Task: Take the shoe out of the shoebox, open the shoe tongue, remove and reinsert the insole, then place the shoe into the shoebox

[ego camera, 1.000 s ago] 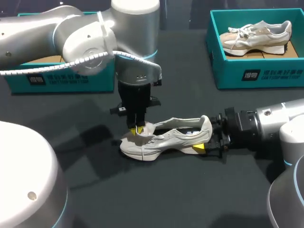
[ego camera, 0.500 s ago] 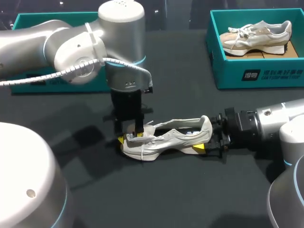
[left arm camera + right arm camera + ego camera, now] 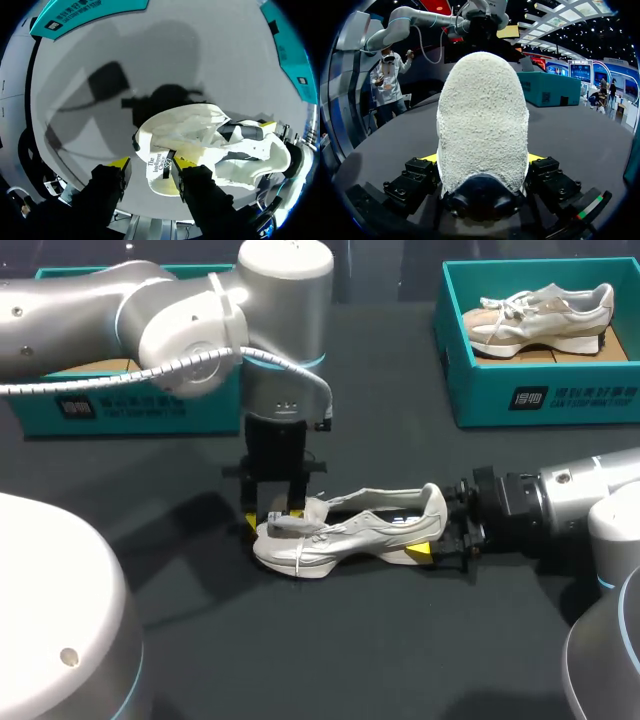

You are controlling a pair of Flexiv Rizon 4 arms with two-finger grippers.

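One pale shoe point(image 3: 345, 532) rests on its sole out on the dark table point(image 3: 380, 640). Its upper looks light and soft, with a limp tongue point(image 3: 159, 169) and loose laces likely to flop, while the sole and heel cup seem firmer. I judge the heel the best place to steady it, and the tongue's free edge the place to pinch. At the shoe's heel end, the right gripper point(image 3: 432, 535) comes in level and is clamped across the heel, a yellow tip on either side. Over the shoe's toe end, the left gripper point(image 3: 273, 520) points straight down with its fingers parted. The tongue, turned forward, lies between them against only one, so this gripper holds nothing. Beyond the shoe's heel stands the shoebox point(image 3: 480, 405) with a second shoe point(image 3: 540, 315) inside; beyond its toe, another box point(image 3: 120, 410).
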